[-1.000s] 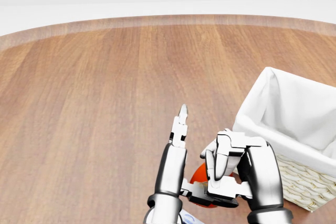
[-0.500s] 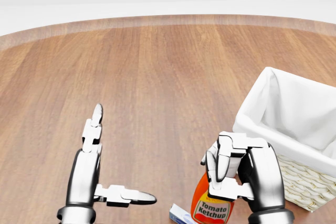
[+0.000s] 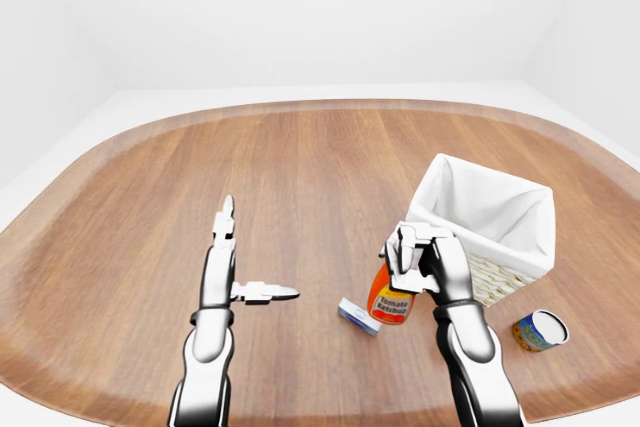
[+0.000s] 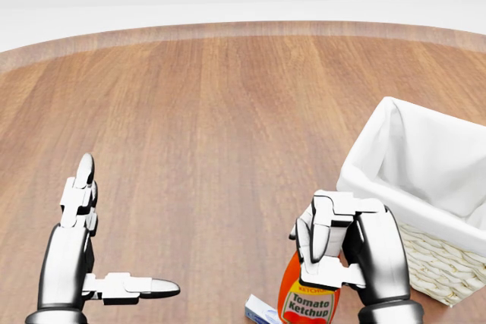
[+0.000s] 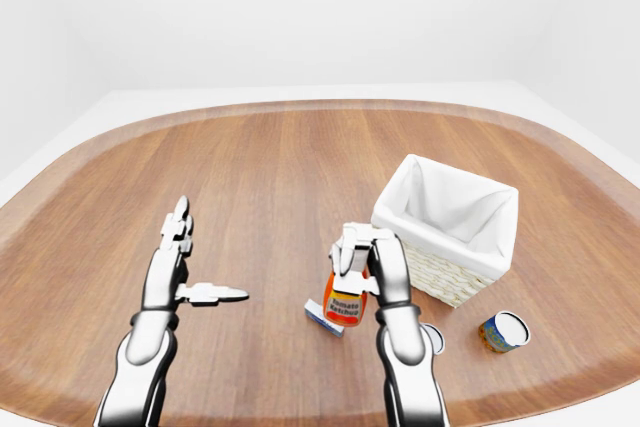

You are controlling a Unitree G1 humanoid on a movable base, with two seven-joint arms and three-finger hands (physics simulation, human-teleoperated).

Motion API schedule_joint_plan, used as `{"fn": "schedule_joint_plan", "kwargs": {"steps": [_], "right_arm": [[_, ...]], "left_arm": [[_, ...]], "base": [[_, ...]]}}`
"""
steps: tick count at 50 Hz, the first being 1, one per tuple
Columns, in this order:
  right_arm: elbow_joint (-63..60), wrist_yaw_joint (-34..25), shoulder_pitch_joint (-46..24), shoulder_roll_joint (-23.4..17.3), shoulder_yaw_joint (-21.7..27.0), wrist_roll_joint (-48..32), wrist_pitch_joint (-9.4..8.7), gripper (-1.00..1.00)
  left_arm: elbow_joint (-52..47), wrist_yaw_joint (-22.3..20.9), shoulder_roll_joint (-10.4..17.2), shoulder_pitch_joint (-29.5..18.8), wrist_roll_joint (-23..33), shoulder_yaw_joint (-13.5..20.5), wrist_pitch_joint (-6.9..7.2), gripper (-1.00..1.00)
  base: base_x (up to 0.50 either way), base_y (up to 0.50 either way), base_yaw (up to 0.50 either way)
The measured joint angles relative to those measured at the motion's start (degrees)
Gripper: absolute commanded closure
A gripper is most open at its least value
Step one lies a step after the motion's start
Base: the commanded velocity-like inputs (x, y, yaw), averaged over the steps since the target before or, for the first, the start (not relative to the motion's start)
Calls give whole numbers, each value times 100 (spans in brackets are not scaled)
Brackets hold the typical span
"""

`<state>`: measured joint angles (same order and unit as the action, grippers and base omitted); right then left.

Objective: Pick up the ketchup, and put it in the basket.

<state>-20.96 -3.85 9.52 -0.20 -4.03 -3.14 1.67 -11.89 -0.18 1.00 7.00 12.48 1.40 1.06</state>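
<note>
The wooden tabletop (image 3: 300, 167) spreads wide under me. My basket (image 3: 487, 225), white-lined wicker, sits at the right of the left-eye view. My right robot hand (image 4: 334, 252) is closed around the ketchup (image 4: 307, 297), held upright just left of the basket. My left robot hand (image 4: 91, 263) hovers open, well apart. A small box (image 3: 352, 315) and a can (image 3: 538, 330) lie nearby.

On the table (image 3: 300, 167), the basket (image 3: 487, 227) sits toward four o'clock of the left-eye view. The ketchup (image 3: 391, 297) stands just at the basket's eight o'clock, a small box (image 3: 352, 315) lying at the bottle's seven o'clock. A can (image 3: 539, 330) lies at the basket's five o'clock, apart from it.
</note>
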Motion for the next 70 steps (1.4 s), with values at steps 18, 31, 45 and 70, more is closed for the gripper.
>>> {"fn": "schedule_joint_plan", "kwargs": {"steps": [18,31,45,70], "right_arm": [[-420,-60,-847,-50,280,-276,-667,100],[-378,-120,-1584,-222,650,-263,-667,100],[279,-91,-2489,-633,1086,-81,-667,100],[2976,128,-4152,-1602,1542,297,-667,100]], "left_arm": [[-1,-52,20,24,-24,65,-39,-100],[73,-44,25,11,0,47,-85,-100],[291,12,30,-26,31,26,-242,-100],[594,78,42,-107,58,7,-415,-100]], "base": [[0,0,0],[0,0,0],[0,0,0],[0,0,0]]}}
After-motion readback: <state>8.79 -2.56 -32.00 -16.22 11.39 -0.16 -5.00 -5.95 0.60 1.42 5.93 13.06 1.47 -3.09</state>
